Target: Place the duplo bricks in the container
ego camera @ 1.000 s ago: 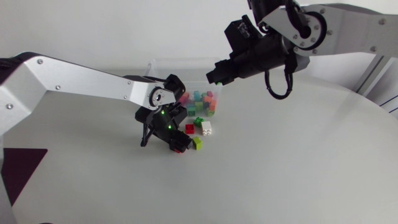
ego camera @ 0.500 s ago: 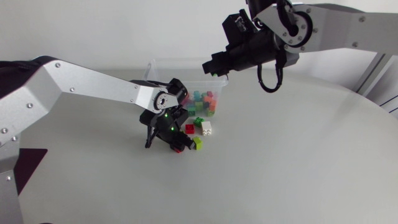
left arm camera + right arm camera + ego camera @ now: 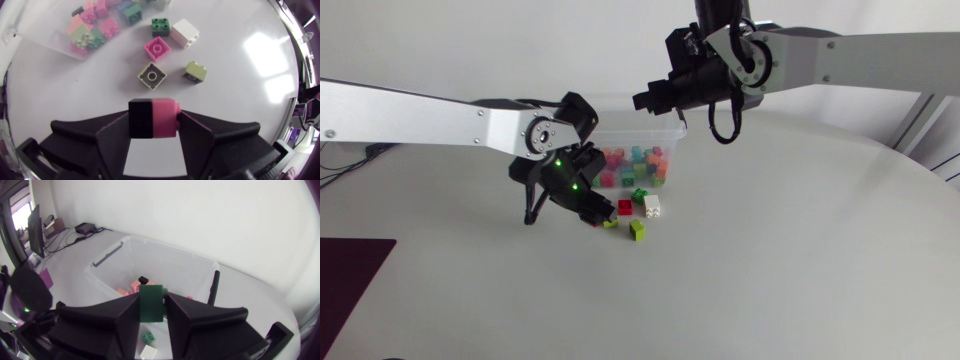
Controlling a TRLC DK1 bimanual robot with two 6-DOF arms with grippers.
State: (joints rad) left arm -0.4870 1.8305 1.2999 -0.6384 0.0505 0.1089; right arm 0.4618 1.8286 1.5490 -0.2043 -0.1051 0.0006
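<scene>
Inside the left claw (image 3: 154, 129) sits a clamped pink brick (image 3: 165, 117), likely light, hard, slippery. The right claw (image 3: 151, 309) pinches a green brick (image 3: 151, 297) by its flat sides.

L fingers (image 3: 112, 139), R fingers (image 3: 125, 314): both clamped

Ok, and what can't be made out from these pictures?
Head view: the left gripper mostly hides its pink-and-black brick.
Head view: the right gripper hides its dark green brick behind its body.
The bricks in the clear container: too small to count in the head view, partly covered by the right gripper in its wrist view, cut off at the left wrist view's edge.
</scene>
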